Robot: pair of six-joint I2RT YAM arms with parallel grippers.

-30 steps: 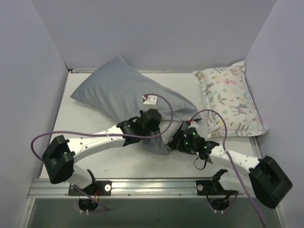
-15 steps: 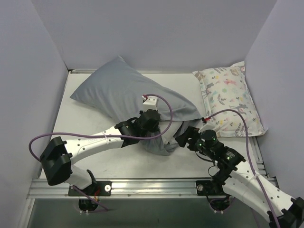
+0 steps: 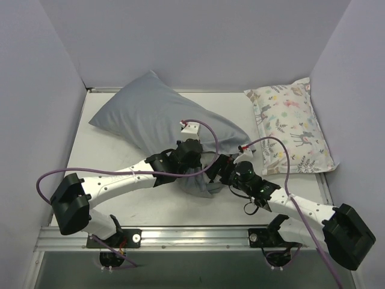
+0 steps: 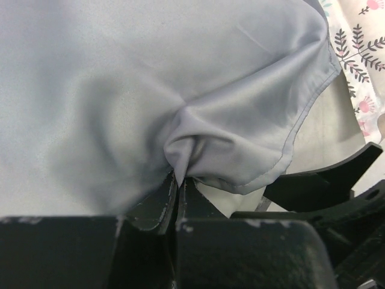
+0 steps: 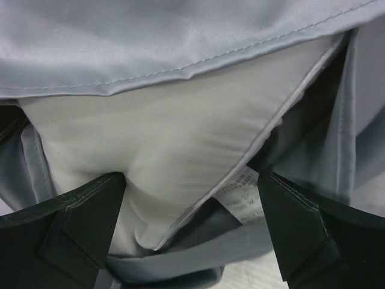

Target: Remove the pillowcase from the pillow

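Note:
The pillow in its grey pillowcase (image 3: 150,114) lies across the table's middle. Its open end hangs at the front, between my two grippers. My left gripper (image 3: 194,158) is shut on a pinched fold of the pillowcase (image 4: 180,150), seen in the left wrist view (image 4: 179,183). My right gripper (image 3: 218,171) is open at the case's mouth. In the right wrist view its fingers (image 5: 78,223) stand on either side of the white pillow's corner (image 5: 168,156), which pokes out of the grey hem (image 5: 180,66). A care label (image 5: 243,195) shows there.
A smaller white pillow printed with pastel animals (image 3: 292,126) lies at the back right against the wall. Purple cables loop over both arms. Walls enclose the table on the left, back and right. The arms' metal mounting rail (image 3: 192,236) runs along the near edge.
My right arm swung out to the right and back in; its open gripper now sits at the pillowcase's mouth. My left gripper has kept its hold and barely moved.

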